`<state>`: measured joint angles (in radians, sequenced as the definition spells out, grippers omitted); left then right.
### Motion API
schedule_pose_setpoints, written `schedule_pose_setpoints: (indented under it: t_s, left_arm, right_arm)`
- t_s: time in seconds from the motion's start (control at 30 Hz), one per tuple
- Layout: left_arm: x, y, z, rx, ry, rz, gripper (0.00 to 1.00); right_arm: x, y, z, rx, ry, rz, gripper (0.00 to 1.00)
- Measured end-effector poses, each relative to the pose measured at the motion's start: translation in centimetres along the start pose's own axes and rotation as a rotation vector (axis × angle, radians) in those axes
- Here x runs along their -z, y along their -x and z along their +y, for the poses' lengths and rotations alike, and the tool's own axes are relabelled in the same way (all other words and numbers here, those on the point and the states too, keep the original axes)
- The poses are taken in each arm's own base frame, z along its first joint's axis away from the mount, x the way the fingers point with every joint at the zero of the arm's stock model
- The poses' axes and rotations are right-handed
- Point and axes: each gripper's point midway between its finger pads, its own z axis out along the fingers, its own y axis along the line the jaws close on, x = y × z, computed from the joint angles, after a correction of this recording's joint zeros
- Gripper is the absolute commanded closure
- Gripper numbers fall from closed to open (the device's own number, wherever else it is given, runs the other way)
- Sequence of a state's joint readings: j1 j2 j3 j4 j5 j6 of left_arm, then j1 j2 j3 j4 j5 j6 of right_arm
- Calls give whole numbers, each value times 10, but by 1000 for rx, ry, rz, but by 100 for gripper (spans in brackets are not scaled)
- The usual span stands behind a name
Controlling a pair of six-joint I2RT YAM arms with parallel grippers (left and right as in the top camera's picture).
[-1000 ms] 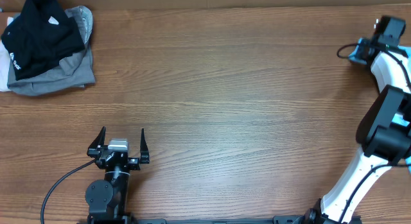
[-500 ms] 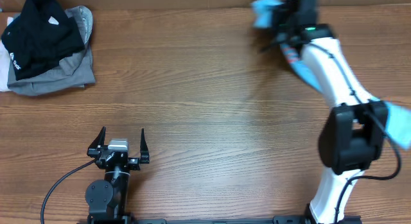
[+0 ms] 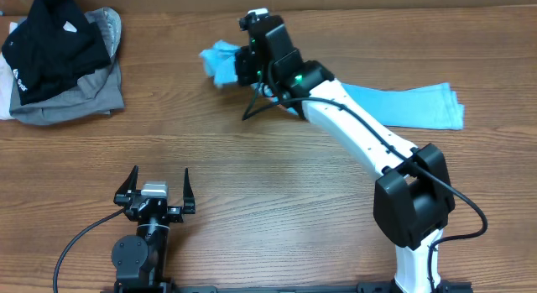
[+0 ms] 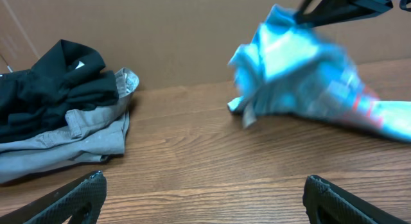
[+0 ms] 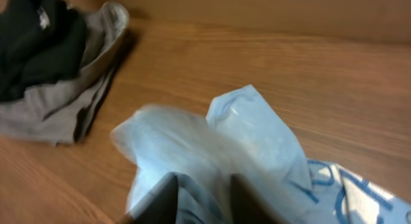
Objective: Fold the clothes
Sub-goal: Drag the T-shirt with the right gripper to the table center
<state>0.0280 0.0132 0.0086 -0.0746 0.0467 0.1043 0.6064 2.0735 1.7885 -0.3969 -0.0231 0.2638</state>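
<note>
Right pincer [image 3: 242,65] reaches to the far middle of the worktop [image 3: 277,192] with a bunched end of the sky-blue T-shirt [image 3: 403,104] at its fingers. Cloth lies between them in the wrist view, but blur hides whether the jaws clamp it or stand loose, so I cannot tell. From that bunch the shirt trails off to the right as a long flat band on the wood, partly under the arm. Left pincer [image 3: 160,174] sits near the front edge, jaws spread wide and holding nothing, well apart from the shirt. To do this step well, the shirt likely needs laying flat and smooth in the open middle before any fold, with the bunched end set down untwisted. At the far left corner a black garment [image 3: 50,41] lies on a grey garment [image 3: 75,104], near the bunch but apart from it; carrying the shirt further left risks catching that pile. A dark cable [image 3: 254,102] hangs just beside the cloth.
</note>
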Motion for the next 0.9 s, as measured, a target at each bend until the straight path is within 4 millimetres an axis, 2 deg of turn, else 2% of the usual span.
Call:
schedule_pose_setpoints:
  t_s: [0.1,0.13,0.2,0.27,0.33,0.37,0.4,0.43,0.5,0.53,0.67,0.7,0.77,0.9]
  left_arm:
    - [0,0,0,0,0,0,0]
    - [0,0,0,0,0,0,0]
    - [0,0,0,0,0,0,0]
    - [0,0,0,0,0,0,0]
    - [0,0,0,0,0,0,0]
    - [0,0,0,0,-1,0,0]
    - [0,0,0,0,0,0,0]
    - [0,0,0,0,-1,0,0]
    - [0,0,0,0,-1,0,0]
    - [0,0,0,0,0,0,0]
    - [0,0,0,0,-1,0,0]
    - [0,0,0,0,0,0,0]
    - [0,0,0,0,0,0,0]
    - [0,0,0,0,-1,0,0]
  right_arm:
    - [0,-3,7,-6,13,6,29]
    - [0,-5,7,-13,11,13,28]
    - [0,-12,0,-23,-7,46,25]
    - [1,-17,-10,-32,-30,75,15]
    - [4,-23,-29,-50,-75,107,4]
    - [6,-23,-40,-61,-101,114,0]
    - [15,-25,-66,-90,-164,142,0]
    - [18,-24,-74,-95,-182,147,0]
    - [36,-18,-111,-148,-256,153,0]
    - [50,-13,-136,-191,-304,149,0]
    - [98,-4,-206,-323,-427,139,0]
    - [112,-9,-227,-365,-465,158,0]
    - [129,-19,-254,-424,-514,187,0]
    - [153,-44,-289,-531,-578,262,0]
